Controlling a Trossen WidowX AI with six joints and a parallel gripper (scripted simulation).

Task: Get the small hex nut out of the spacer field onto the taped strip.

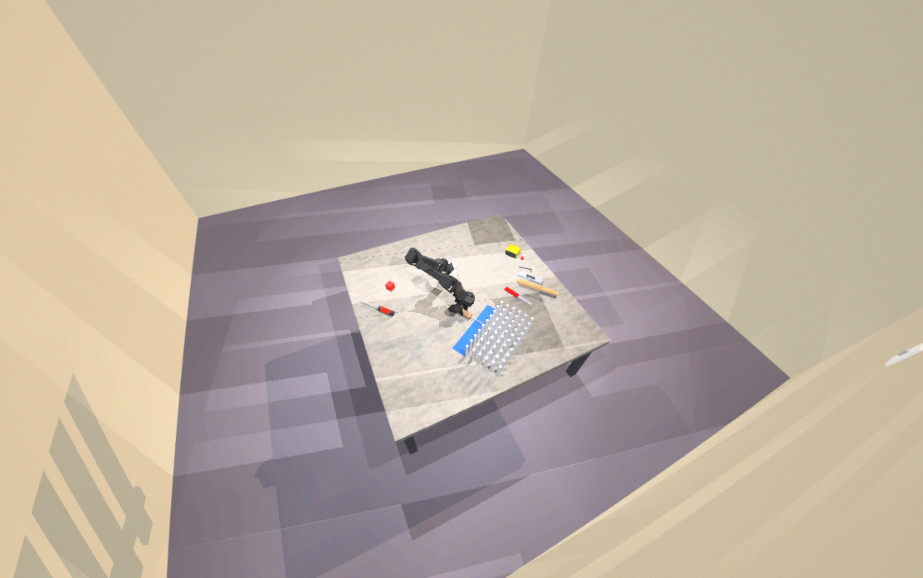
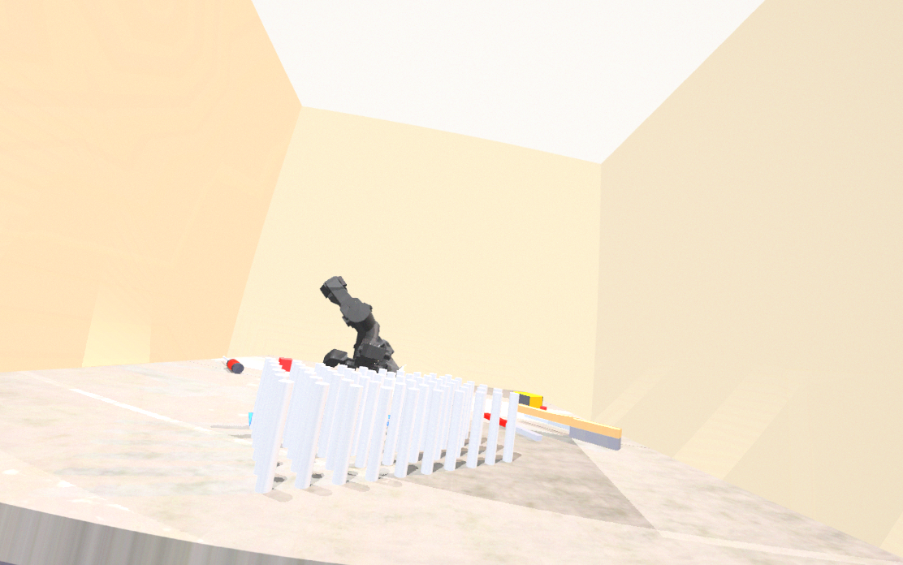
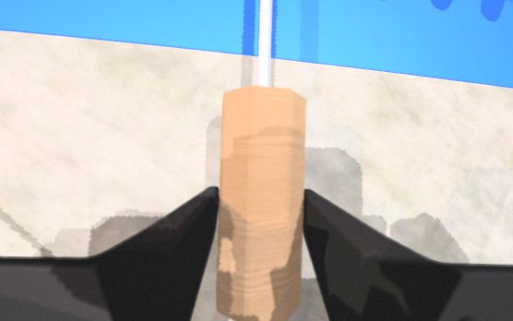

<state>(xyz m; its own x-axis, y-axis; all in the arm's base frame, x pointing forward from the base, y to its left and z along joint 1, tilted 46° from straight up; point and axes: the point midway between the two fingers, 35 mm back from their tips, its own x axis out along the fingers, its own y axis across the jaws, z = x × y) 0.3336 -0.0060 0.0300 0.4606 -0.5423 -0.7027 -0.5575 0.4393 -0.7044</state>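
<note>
My gripper (image 3: pixel 259 196) (image 1: pixel 463 312) is shut on the wooden handle (image 3: pixel 263 152) of a tool with a thin metal shaft (image 3: pixel 265 51). The shaft reaches over the blue taped strip (image 1: pixel 466 338) (image 3: pixel 115 23) toward the spacers; its tip is out of the wrist view and cannot be made out in the top and exterior views. The standing metal spacers (image 2: pixel 375 433) (image 1: pixel 500 340) form dense upright rows behind the strip. The hex nut cannot be made out in any view.
A red-handled tool (image 1: pixel 511 292), a wooden-backed bar (image 1: pixel 538 289), a pale knife-like tool (image 1: pixel 530 277) and a yellow-black block (image 1: pixel 512 251) lie to the right of the arm in the top view. A red cube (image 1: pixel 390 285) and a red-black screwdriver (image 1: pixel 385 311) lie to its left.
</note>
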